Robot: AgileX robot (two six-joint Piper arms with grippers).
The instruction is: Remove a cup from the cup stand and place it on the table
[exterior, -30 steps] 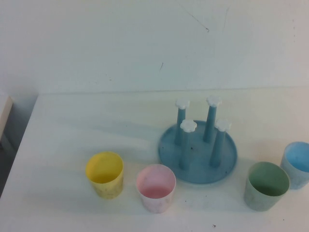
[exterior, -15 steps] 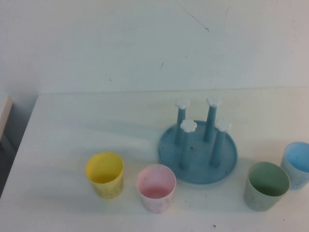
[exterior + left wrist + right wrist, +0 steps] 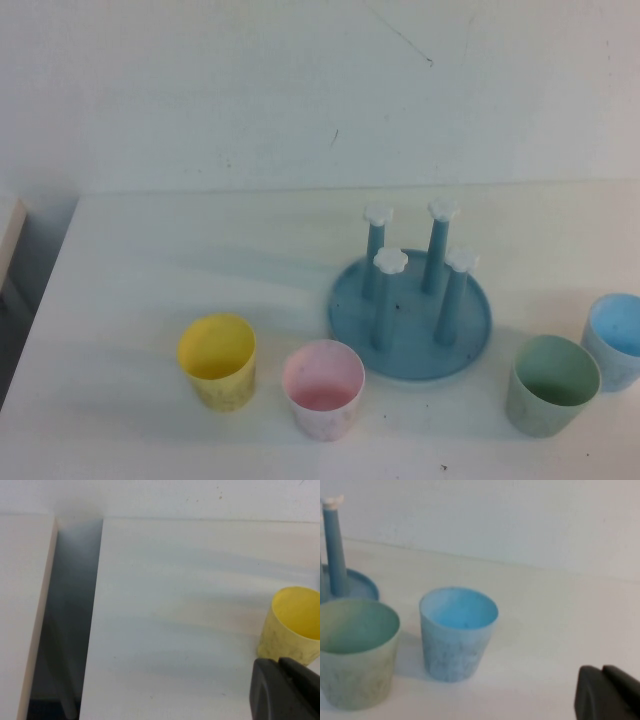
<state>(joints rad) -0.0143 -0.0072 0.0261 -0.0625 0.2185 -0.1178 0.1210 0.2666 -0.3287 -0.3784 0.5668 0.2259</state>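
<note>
White counter (image 3: 200, 260) against a pale wall. Four cups upright on it: yellow (image 3: 217, 360), pink (image 3: 322, 388), mint-green cup (image 3: 551, 384), light blue (image 3: 617, 340). One cup stand (image 3: 410, 315), four bare pegs. Left hand (image 3: 286, 690) low beside yellow cup, right hand (image 3: 607, 692) near blue cup; fingers shut on both.
</note>
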